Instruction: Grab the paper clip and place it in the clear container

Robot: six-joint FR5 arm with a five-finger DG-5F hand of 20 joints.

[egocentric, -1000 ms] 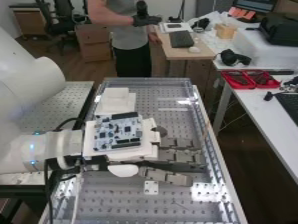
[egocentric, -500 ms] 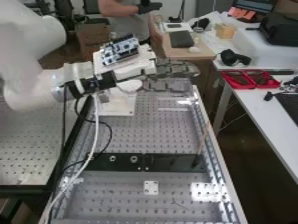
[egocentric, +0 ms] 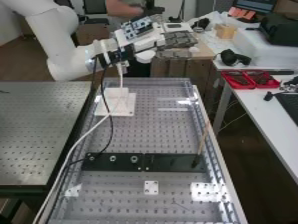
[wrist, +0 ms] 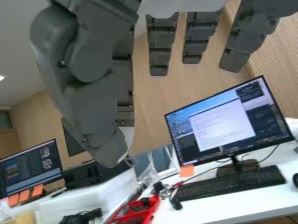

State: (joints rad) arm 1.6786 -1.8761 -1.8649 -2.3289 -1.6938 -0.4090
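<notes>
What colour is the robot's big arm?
The arm is white, seen best in the high view.

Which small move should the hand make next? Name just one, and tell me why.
Probably lower the hand toward the perforated bench, turning its palm down. It is raised near the bench's far end, its fingers look straight, and the wrist camera faces a monitor and keyboard, so grasping or placing seems premature.

A white table (egocentric: pixel 256 107) holds a red tray (egocentric: pixel 249 86) and, in the wrist view, a black keyboard (wrist: pixel 233 187) before a lit monitor (wrist: pixel 229 122). Near the bench's close end, a thin brown stick (egocentric: pixel 202 141) slants up from a long black strip (egocentric: pixel 173 162).
</notes>
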